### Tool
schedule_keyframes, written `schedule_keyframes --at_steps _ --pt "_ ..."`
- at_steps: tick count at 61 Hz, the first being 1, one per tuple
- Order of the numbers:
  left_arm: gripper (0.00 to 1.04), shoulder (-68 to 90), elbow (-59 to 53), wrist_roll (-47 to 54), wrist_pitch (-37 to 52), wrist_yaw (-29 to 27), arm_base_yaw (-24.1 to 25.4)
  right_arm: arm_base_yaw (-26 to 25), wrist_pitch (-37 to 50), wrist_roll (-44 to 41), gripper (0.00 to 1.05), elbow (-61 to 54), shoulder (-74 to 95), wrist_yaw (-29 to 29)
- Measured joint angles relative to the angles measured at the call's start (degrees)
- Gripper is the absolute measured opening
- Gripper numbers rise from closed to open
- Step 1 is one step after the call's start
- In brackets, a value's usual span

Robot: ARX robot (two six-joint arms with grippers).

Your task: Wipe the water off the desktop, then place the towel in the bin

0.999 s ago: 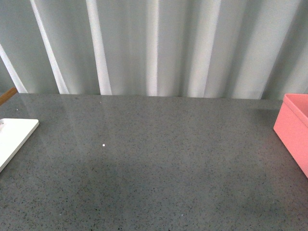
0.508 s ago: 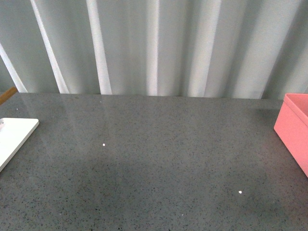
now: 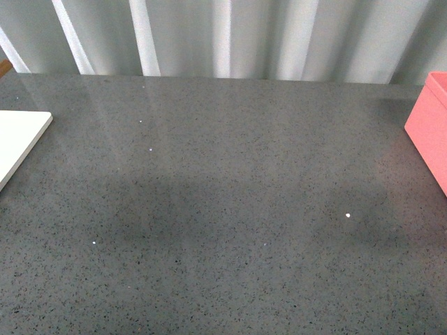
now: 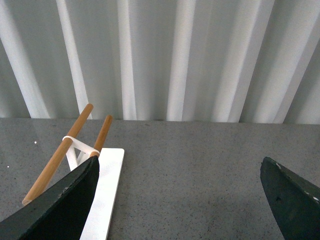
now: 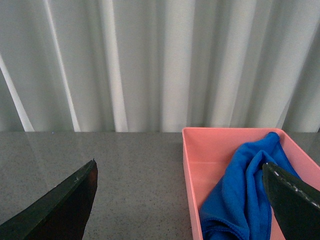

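A: Where is the towel (image 5: 240, 187)?

B: It lies crumpled inside the bin (image 5: 197, 165), heaped toward one side, with a fold riding up to the far rim. The right wrist view shows it plainly. In the front view only a corner of the bin (image 3: 427, 132) shows at the right edge, and the towel cannot be seen there.

A: And the surface (image 3: 223, 209)?

B: It is dark grey and speckled, glossy, running back to a pale pleated curtain (image 3: 230, 35). A few tiny bright specks dot it; whether they are water drops or glints cannot be told. A white board (image 3: 17, 143) sits at the left edge.

A: What does the left claw (image 4: 180, 192) have hold of?

B: Nothing. Its two dark fingers (image 4: 60, 205) stand wide apart at the edges of the left wrist view, with bare surface between them. Beyond one finger lies the white board (image 4: 107, 187) with two wooden rods (image 4: 57, 155) joined by a white bracket.

A: The right claw (image 5: 180, 200)?

B: Also spread wide and empty. One finger (image 5: 57, 212) sits over the grey surface, the other in front of the towel in the bin. Whether it touches the cloth cannot be told. Neither arm appears in the front view.
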Motion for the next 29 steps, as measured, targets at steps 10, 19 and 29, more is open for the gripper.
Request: schedule_keyframes --at_steps 10,19,29 --pt "0.98 0.0 0.0 -0.02 0.0 0.0 0.0 0.0 0.0 0.0 0.98 0.0 0.0 0.0" --pt "0.98 0.0 0.0 -0.02 0.0 0.0 0.0 0.0 0.0 0.0 0.98 0.0 0.0 0.0" --pt "0.98 0.0 0.0 -0.02 0.0 0.0 0.0 0.0 0.0 0.0 0.98 0.0 0.0 0.0"
